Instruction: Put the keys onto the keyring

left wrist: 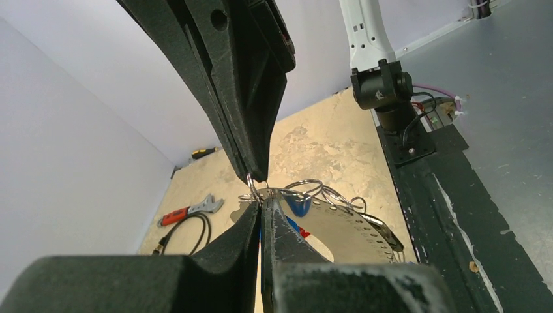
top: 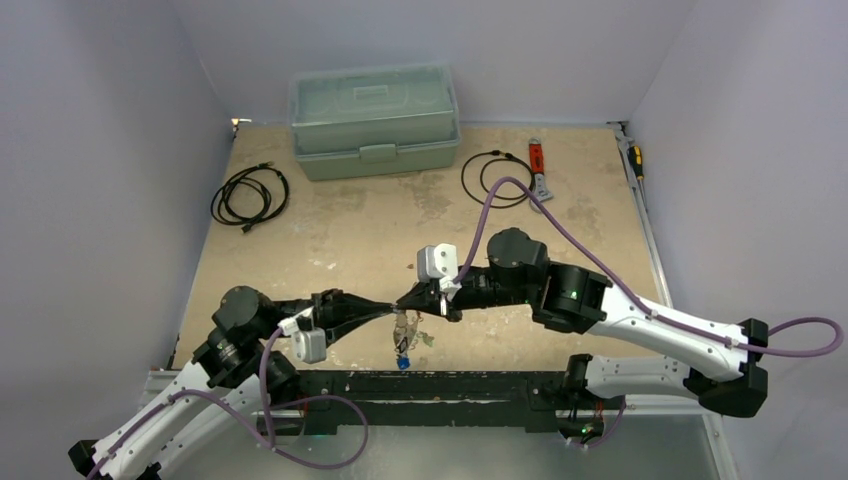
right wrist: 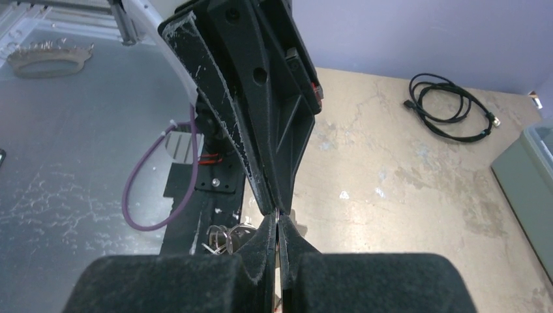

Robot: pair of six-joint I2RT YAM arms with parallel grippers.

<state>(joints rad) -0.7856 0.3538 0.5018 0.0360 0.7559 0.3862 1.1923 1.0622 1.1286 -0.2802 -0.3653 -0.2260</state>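
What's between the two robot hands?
The keyring, its keys dangling below, sits between the left gripper and right gripper. The top view shows it.

keyring (left wrist: 252, 188): thin silver loop, held aloft | keys (top: 404, 345): small bunch dangling beneath it, blue head lowest

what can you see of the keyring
The keyring is thin silvery wire, showing as several overlapping loops. It is held in the air over the near edge of the table. The left gripper is shut on one loop at its tips. The right gripper is shut too and appears to pinch a sliver of it. A blue-headed key sits among the loops.
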